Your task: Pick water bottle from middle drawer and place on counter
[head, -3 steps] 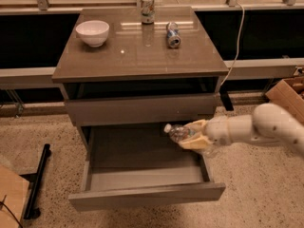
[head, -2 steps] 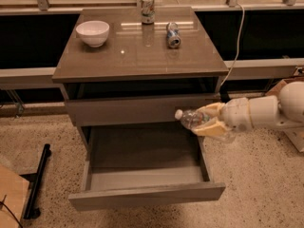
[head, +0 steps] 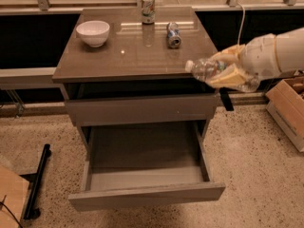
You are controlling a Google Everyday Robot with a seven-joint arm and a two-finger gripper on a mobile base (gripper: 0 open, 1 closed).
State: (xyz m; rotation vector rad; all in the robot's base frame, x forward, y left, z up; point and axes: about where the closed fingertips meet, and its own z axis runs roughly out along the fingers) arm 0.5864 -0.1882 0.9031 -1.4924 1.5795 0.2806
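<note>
Clear bottle (head: pixel 201 68) in claw (head: pixel 224 69) beside counter (head: pixel 128 53)

I have one view only. It looks down from above and in front of the cabinet, facing its front squarely. It is near enough that the tabletop (head: pixel 133 56) fills the upper middle of the frame and the open middle drawer (head: pixel 147 196) the lower middle. My arm shows at the right edge. My pincer (head: pixel 223 71), clasped around the water bottle (head: pixel 205 69), sits centre right, at the tabletop's front right corner.
</note>
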